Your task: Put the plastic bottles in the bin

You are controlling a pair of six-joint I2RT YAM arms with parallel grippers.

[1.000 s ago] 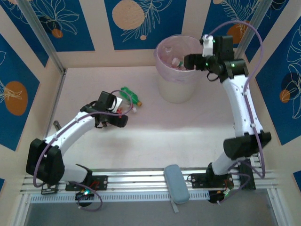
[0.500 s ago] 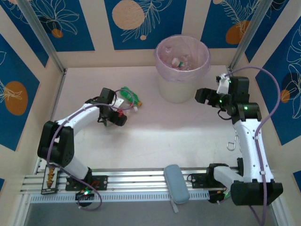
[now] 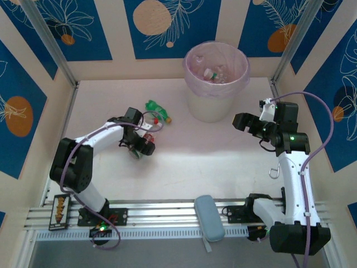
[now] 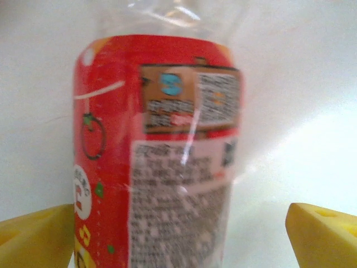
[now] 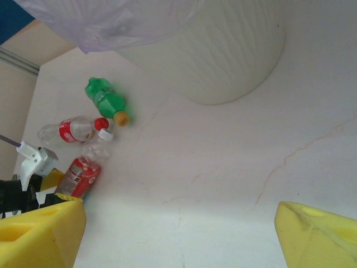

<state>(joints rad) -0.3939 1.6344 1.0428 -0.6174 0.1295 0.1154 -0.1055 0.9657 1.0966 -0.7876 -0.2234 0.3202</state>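
A red-labelled clear bottle (image 4: 156,151) lies on its side between my left gripper's (image 4: 179,240) yellow fingers; the left finger (image 4: 33,237) touches it and the right finger is well apart, so the gripper is open. The same bottle (image 5: 82,174) has a white cap. Beside it lie a clear bottle with a red cap (image 5: 72,130) and a green bottle (image 3: 157,109). The white bin (image 3: 209,106) with its lilac bag holds several bottles (image 3: 212,73). My right gripper (image 3: 241,121) hangs open and empty to the right of the bin.
Blue and cream panel walls close in the white table (image 3: 212,162) on three sides. A grey pad (image 3: 209,216) lies on the rail at the near edge. A small metal hook (image 3: 273,171) sits by the right arm.
The right arm has drawn back from over the bin to its right side and lower. The left gripper has moved nearer, around the red-labelled bottle.
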